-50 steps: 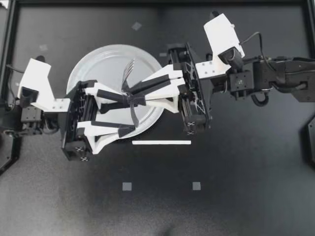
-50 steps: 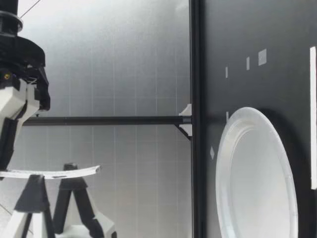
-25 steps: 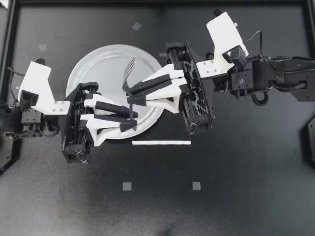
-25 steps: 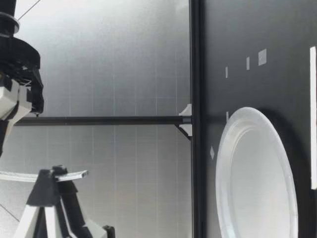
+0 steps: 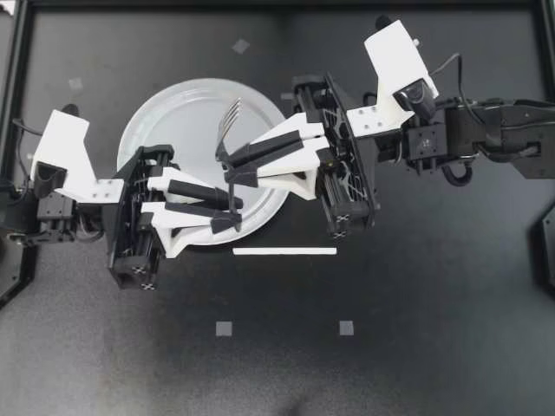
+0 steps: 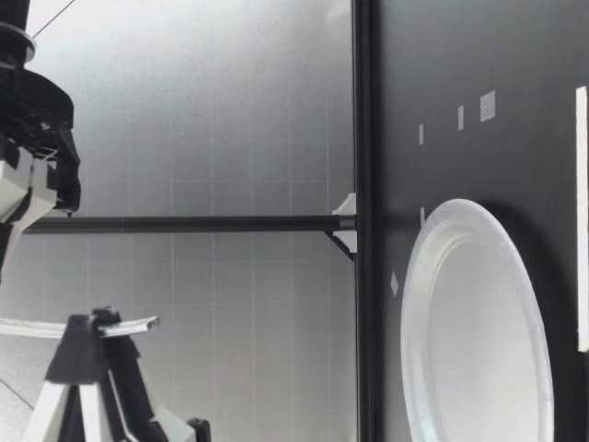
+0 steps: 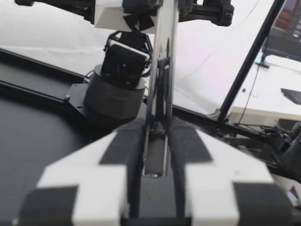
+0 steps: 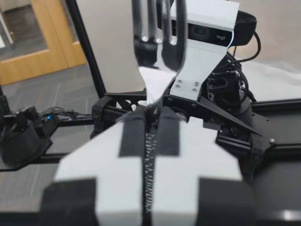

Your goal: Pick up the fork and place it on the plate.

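A metal fork (image 5: pixel 228 121) hangs over the white plate (image 5: pixel 173 113), tines pointing toward the table's far edge. My right gripper (image 5: pixel 224 166) is shut on its neck, and my left gripper (image 5: pixel 234 213) is shut on the handle's end. Seen from the left wrist, the handle (image 7: pixel 160 94) runs upward from between the closed fingers (image 7: pixel 127 146). From the right wrist, the tines (image 8: pixel 160 47) stick out past the closed pads (image 8: pixel 134 132). In the low view the fork (image 6: pixel 129 324) stands steeply tilted, tines up, high above the plate (image 6: pixel 479 322).
A white strip (image 5: pixel 284 251) lies on the black table just in front of the plate. Small grey tape squares (image 5: pixel 224 328) (image 5: pixel 346 328) mark the near area, another (image 5: pixel 240 45) the far side. A black frame (image 5: pixel 17 130) borders the table.
A second ago my left gripper stood open around the fork's handle; it has since closed on it. The right gripper keeps its grip, and the fork has hardly moved.
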### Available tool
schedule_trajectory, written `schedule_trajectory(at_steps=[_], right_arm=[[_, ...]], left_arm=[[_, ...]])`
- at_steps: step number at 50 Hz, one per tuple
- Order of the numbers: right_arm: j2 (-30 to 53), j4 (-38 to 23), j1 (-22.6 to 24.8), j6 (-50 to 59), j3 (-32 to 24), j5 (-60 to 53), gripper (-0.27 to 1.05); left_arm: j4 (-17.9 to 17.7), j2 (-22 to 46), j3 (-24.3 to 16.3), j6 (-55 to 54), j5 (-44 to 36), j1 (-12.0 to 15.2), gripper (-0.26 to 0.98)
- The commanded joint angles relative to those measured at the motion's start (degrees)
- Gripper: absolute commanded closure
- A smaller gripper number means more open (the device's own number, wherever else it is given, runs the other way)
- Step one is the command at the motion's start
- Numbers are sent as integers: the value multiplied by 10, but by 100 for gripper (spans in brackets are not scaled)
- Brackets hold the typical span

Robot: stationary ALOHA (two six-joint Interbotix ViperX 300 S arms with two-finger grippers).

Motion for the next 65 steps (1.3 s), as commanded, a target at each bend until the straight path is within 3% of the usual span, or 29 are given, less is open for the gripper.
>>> schedule_trajectory(at_steps=[1, 8, 12, 26, 40, 52, 65], right_arm=[[-2, 4, -4, -2, -12, -33, 61], [4, 5, -4, 3, -11, -40, 15], [6, 13, -4, 4, -10, -34, -4], [-11, 23, -4, 7, 33, -29, -1], [-91, 40, -4, 47, 129, 1, -1], [-111, 52, -4, 47, 151, 26, -1], [-92, 52, -5, 47, 151, 23, -1]], left_arm=[[2, -6, -8, -3, -2, -4, 72], [2, -14, -3, -4, -1, -4, 72], [1, -21, 4, -5, 5, -4, 72], [-3, -77, 23, -8, 75, -4, 72], [-65, -168, 87, -73, 363, -21, 72], [-140, -242, 156, -155, 550, -29, 72], [-134, -288, 184, -218, 689, -18, 72]])
